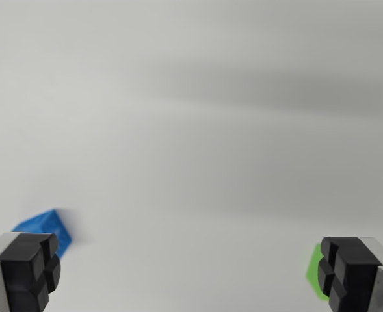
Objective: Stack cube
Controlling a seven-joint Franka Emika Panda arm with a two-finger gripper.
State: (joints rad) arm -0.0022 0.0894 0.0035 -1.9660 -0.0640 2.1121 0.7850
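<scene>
Gripper (191, 276): seen from the wrist view, with the two fingers set far apart at the bottom corners of the frame; nothing is held between them.
Fingertip pads (30, 270): black and blocky, mounted on pale grey finger bodies — one pad at the wrist view's left, the other at the wrist view's right.
Blue cube (48, 227): partly hidden behind the pad at the wrist view's left; an upper face and one side are seen, slightly blurred. Whether it touches the pad cannot be told.
Green cube (315, 273): only a narrow strip is seen, at the inner edge of the pad at the wrist view's right; the rest is covered by the finger. Contact cannot be judged.
Cube positions: the two cubes are well apart, each beside a different finger; neither is stacked on the other.
Surface (198, 130): plain light grey — soft darker bands are noted across the upper and middle parts, with blurred edges.
</scene>
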